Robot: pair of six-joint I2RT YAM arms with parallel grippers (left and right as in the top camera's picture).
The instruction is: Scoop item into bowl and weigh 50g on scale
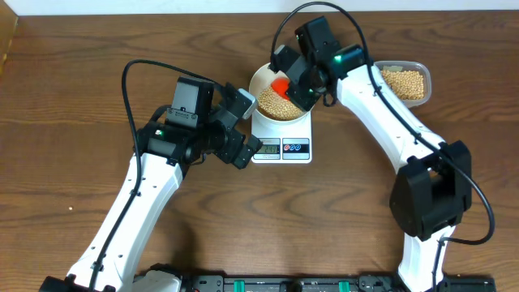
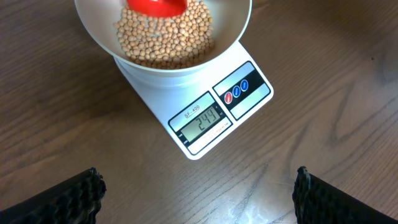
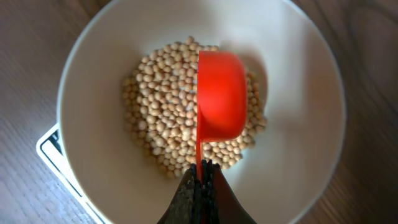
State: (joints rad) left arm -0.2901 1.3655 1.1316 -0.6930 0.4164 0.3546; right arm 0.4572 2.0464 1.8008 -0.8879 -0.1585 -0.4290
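Many beans [image 3: 158, 118] in bowl [image 3: 305, 56], right fingers [image 3: 194, 186] pinching scoop [image 3: 221, 93], left fingers [image 2: 62, 196] spread (scale [image 2: 208, 118] display legible there)

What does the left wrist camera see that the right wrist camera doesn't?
Only the left wrist view shows the scale with its display and three round buttons, plus the left pincer, open above the wooden table. Only the right wrist view shows the whole red scoop, turned on its side over the beans, its handle pinched in the shut right pincer. Both show the white bowl, the beans heaped in it, some of the red scoop and part of the scale.
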